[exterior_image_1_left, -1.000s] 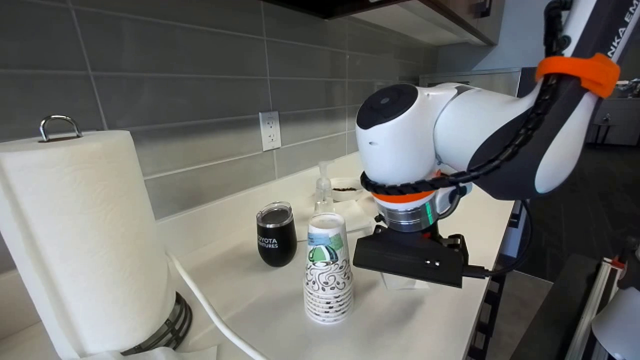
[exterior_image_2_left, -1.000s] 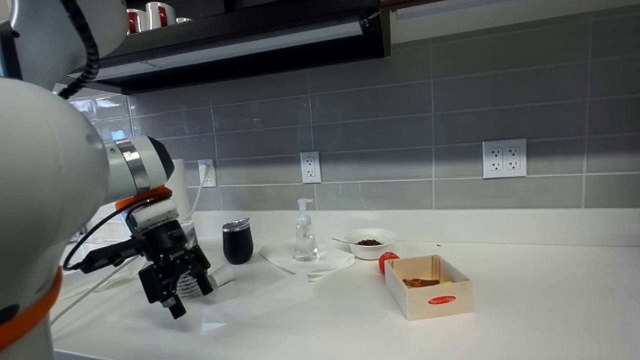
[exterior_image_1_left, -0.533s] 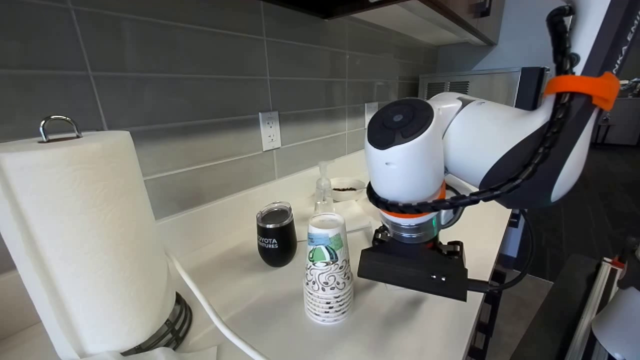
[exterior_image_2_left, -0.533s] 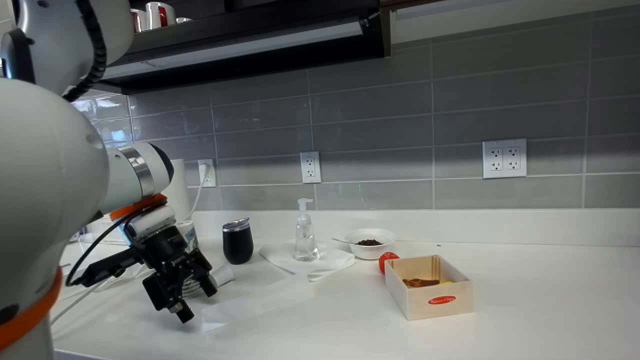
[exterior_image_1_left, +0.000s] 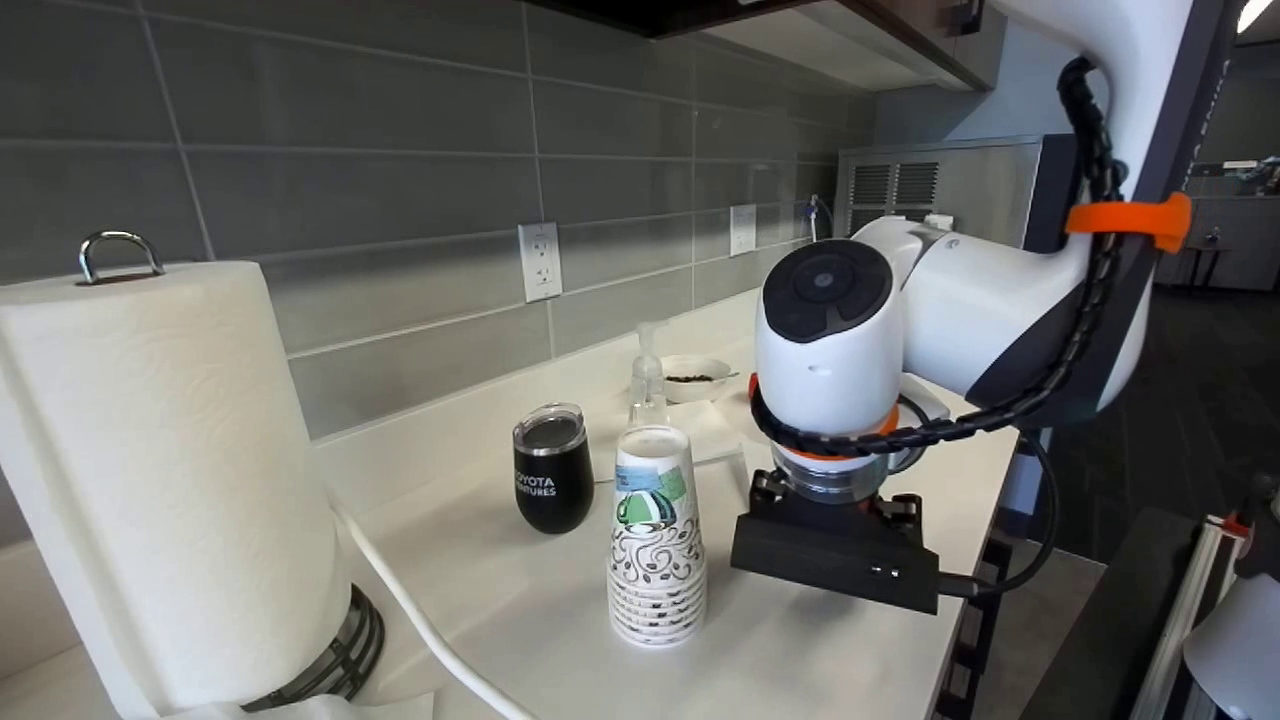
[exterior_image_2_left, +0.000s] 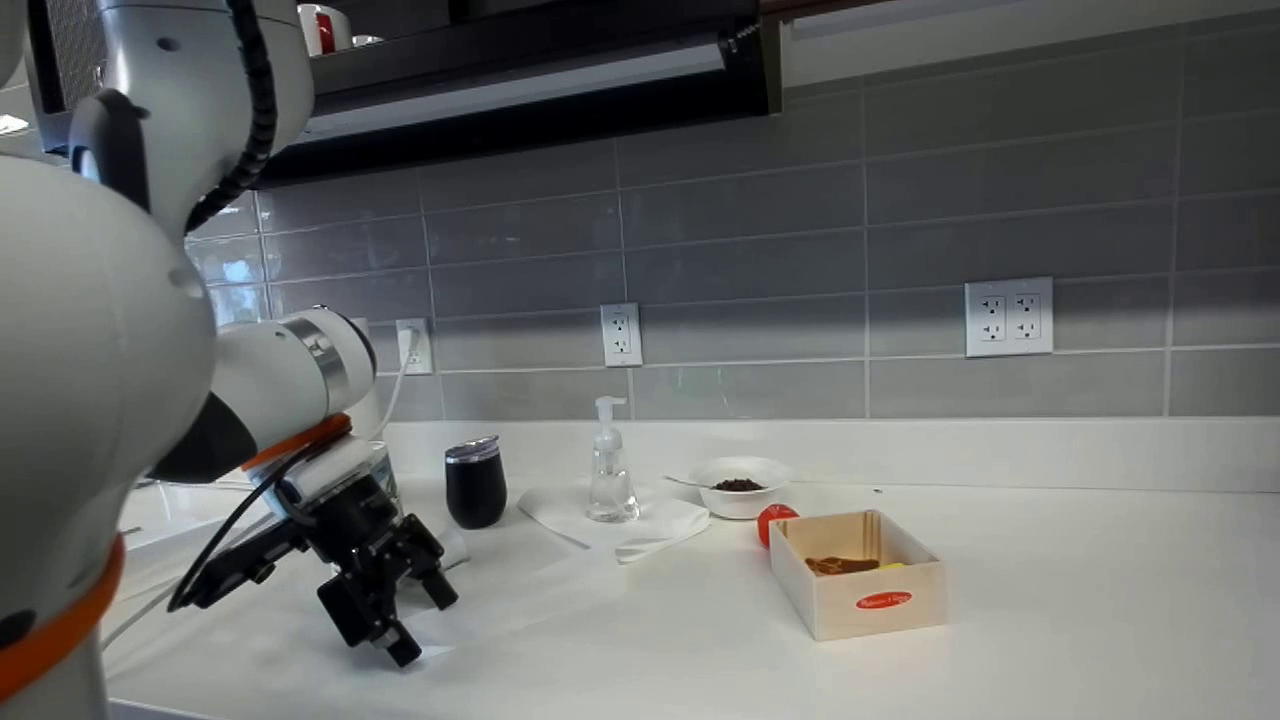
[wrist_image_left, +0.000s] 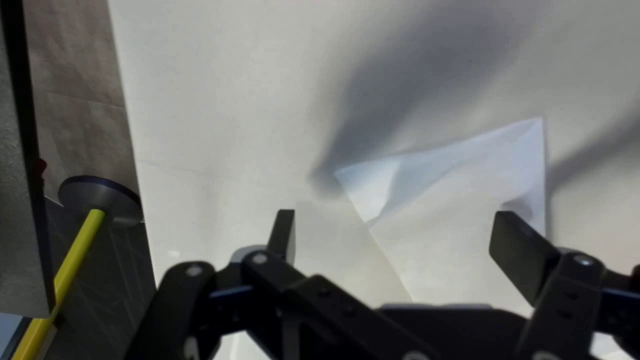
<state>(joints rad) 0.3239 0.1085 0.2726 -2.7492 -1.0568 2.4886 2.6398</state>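
On the white counter (exterior_image_1_left: 520, 600), cups (exterior_image_1_left: 657, 550) are stacked lower centre in an exterior view, paper (wrist_image_left: 450, 215) laid right-of-centre in the wrist view.

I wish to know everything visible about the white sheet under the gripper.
The white sheet looks thin, like paper or a napkin, with pointed corners. It lies unheld on the counter, partly beneath the open gripper; one shaded edge seems creased or lifted. The gripper hides part in the wrist view; contact is unclear.

Below the fingers (wrist_image_left: 522, 252), paper (wrist_image_left: 450, 225) lies on the table (wrist_image_left: 215, 125); right of them, in an exterior view, stands a box (exterior_image_2_left: 870, 620).
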